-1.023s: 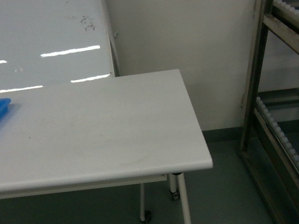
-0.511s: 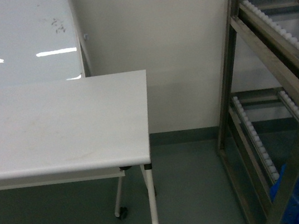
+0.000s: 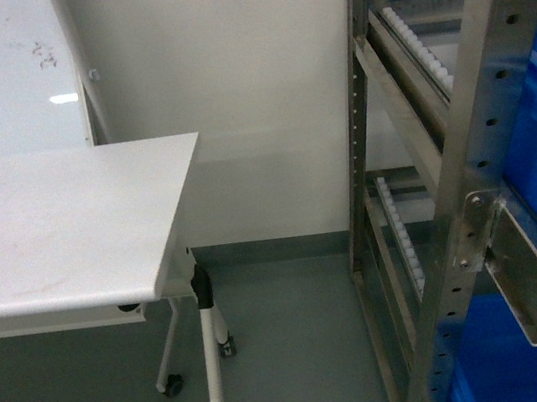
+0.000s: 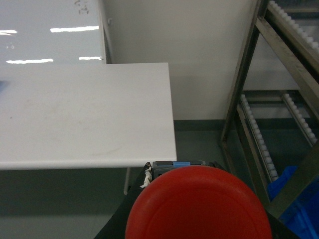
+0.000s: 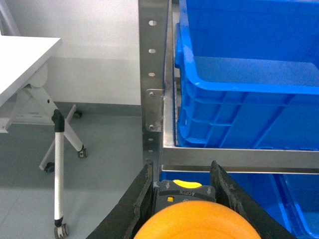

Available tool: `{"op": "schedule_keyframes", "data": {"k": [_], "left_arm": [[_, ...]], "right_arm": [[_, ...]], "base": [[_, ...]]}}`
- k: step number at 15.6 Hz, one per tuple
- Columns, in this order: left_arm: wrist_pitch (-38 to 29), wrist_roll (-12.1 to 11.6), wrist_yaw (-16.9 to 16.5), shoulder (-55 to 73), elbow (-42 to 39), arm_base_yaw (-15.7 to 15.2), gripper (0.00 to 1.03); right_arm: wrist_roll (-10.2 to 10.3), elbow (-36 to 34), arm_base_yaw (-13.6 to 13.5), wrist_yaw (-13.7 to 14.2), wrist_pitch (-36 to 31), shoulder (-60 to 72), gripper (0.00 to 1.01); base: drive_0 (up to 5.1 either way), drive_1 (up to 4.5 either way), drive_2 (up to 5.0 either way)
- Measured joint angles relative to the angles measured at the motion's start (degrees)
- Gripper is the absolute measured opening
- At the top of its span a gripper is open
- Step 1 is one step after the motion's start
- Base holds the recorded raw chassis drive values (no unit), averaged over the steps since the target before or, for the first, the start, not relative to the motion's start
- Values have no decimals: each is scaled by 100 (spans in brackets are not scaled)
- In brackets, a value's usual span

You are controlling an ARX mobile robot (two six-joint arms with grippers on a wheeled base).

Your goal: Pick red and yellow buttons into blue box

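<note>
Rigid, light red mushroom-capped plastic button [image 4: 198,204] and yellow-capped twin [image 5: 192,219] sit clamped by their black bodies in left pincer [image 4: 164,172] and right pincer [image 5: 182,191].

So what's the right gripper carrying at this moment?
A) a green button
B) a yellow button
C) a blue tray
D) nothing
B: in the right wrist view the right gripper has its fingers closed on either side of the yellow button, in front of the blue box on the rack.
</note>
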State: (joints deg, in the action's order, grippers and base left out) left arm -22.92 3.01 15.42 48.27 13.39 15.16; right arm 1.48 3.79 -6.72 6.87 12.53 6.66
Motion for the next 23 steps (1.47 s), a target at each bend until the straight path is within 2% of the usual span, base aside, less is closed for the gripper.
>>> {"op": "schedule_keyframes", "data": {"k": [9, 23], "left_arm": [[-2, 0, 0, 2, 0, 0, 27], [2, 0, -4, -2, 0, 0, 27]], "right_arm": [[0, 0, 0, -4, 2, 0, 30], [0, 0, 0, -4, 2, -2, 30]], "base": [[482, -232, -259], [491, -334, -139]]}}
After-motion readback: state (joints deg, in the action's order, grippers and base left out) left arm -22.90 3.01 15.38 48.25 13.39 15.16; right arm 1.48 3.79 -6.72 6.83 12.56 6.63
